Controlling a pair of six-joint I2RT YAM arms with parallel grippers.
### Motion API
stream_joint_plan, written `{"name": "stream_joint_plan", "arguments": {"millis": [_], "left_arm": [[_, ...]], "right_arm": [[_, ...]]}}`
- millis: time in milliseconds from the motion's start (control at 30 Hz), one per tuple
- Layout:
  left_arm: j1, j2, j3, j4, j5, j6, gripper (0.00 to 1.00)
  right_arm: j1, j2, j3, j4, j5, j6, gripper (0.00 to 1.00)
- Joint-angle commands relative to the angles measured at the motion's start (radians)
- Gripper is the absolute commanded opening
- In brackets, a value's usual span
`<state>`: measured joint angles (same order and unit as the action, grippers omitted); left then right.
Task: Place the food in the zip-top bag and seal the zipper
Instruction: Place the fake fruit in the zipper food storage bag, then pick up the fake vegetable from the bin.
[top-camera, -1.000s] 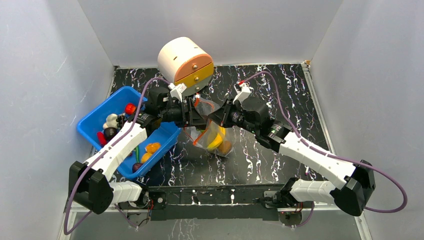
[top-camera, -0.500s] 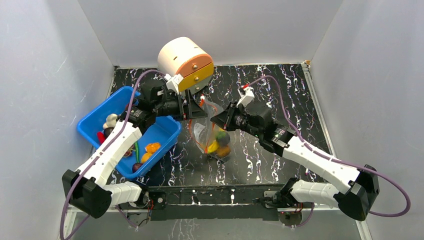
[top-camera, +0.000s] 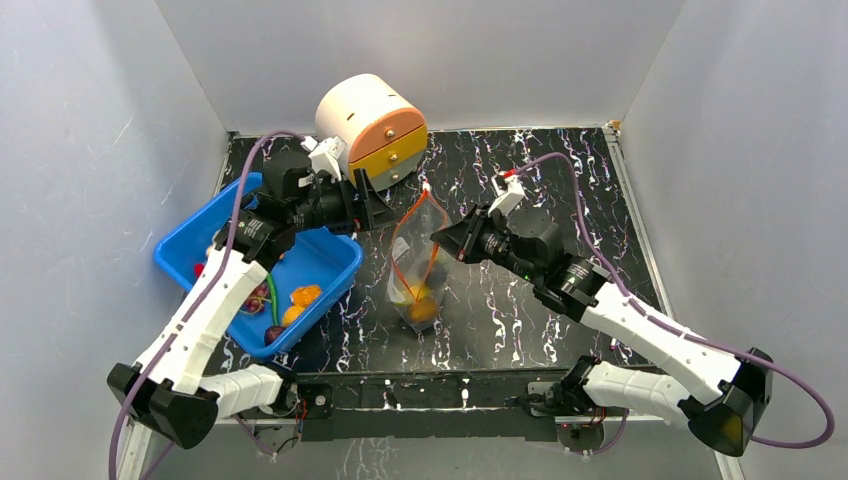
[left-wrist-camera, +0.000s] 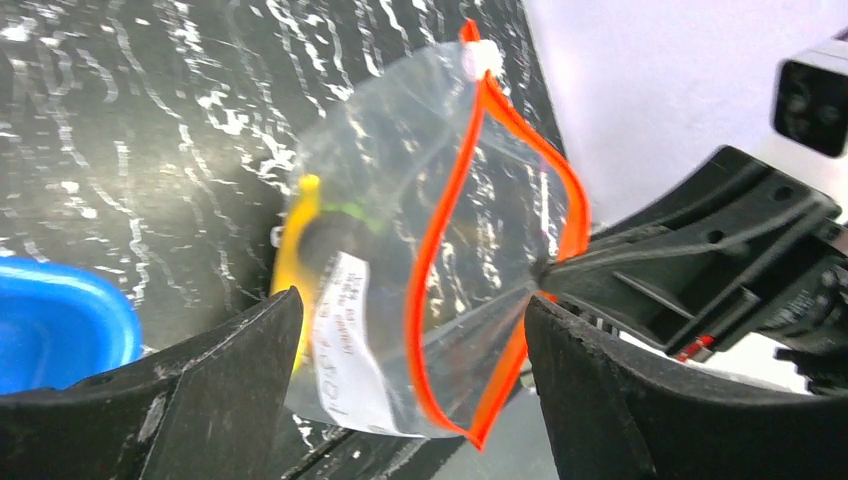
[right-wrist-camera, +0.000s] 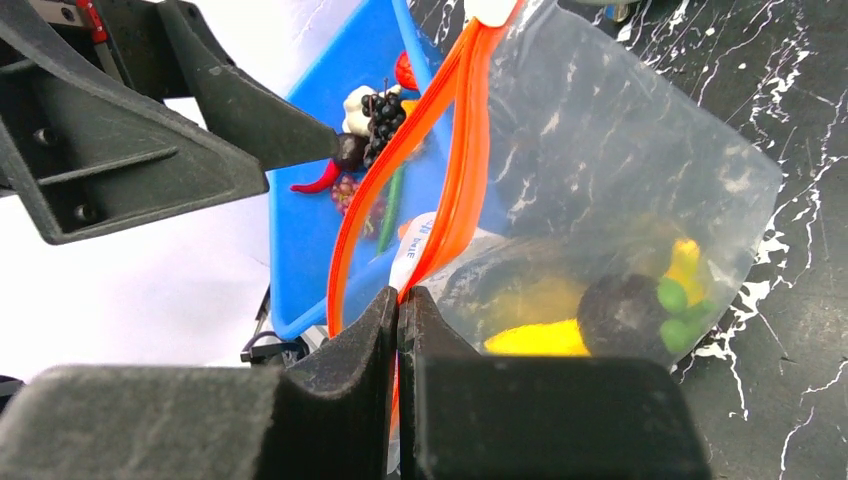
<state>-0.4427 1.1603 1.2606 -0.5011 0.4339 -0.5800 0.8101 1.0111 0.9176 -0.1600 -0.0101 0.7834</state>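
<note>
Step in hand: loading. The right fingers (right-wrist-camera: 345, 350) pinch the zipper (right-wrist-camera: 455, 170), holding the zip-top bag (top-camera: 415, 270) open-mouthed at frame centre. The left fingers (left-wrist-camera: 220, 350) are spread and empty. Next move: grasp food (top-camera: 303, 294) from the blue bin (top-camera: 335, 262), centre left.

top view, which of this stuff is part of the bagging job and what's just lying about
Part of the job:
- zip-top bag, pinched at its rim by the right gripper
- zipper, mouth open
- food in the bag
- food in the blue bin
- left gripper, open and empty

Just lying about:
- cream drum with orange and yellow fronts
</note>
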Motion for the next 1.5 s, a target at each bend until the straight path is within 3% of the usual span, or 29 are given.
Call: {"name": "stream_joint_plan", "arguments": {"millis": [0,233,467,633,800,933,1200,1467], "left_arm": [[-0.005,-0.052,0.044,-0.097,-0.209,0.044,0.78],[-0.005,-0.092,0.036,-0.161,-0.55,0.06,0.66],[0.033,-0.033,0.019,-0.241,-0.81,0.094,0.6],[0.166,-0.048,-0.076,-0.192,-0.784,0.113,0.55],[0.31,-0.026,-0.157,-0.135,-0.669,0.152,0.49],[0.349,0.017,-0.168,-0.057,-0.69,0.178,0.45],[0.515,0.166,-0.189,0.033,-0.594,0.204,0.46],[0.588,0.288,-0.218,0.081,-0.588,0.224,0.53]], "right_arm": [[0.004,-0.031,0.008,0.01,0.058,-0.034,0.0],[0.003,-0.057,0.014,-0.006,0.047,-0.039,0.0],[0.003,-0.097,0.015,-0.022,0.059,-0.083,0.0],[0.004,-0.129,-0.008,-0.004,0.034,-0.1,0.0],[0.004,-0.151,-0.005,-0.032,0.037,-0.111,0.0],[0.004,-0.178,-0.029,-0.051,0.071,-0.11,0.0],[0.004,-0.222,-0.014,-0.111,0.098,-0.114,0.0],[0.004,-0.263,-0.034,-0.124,0.12,-0.105,0.0]]}}
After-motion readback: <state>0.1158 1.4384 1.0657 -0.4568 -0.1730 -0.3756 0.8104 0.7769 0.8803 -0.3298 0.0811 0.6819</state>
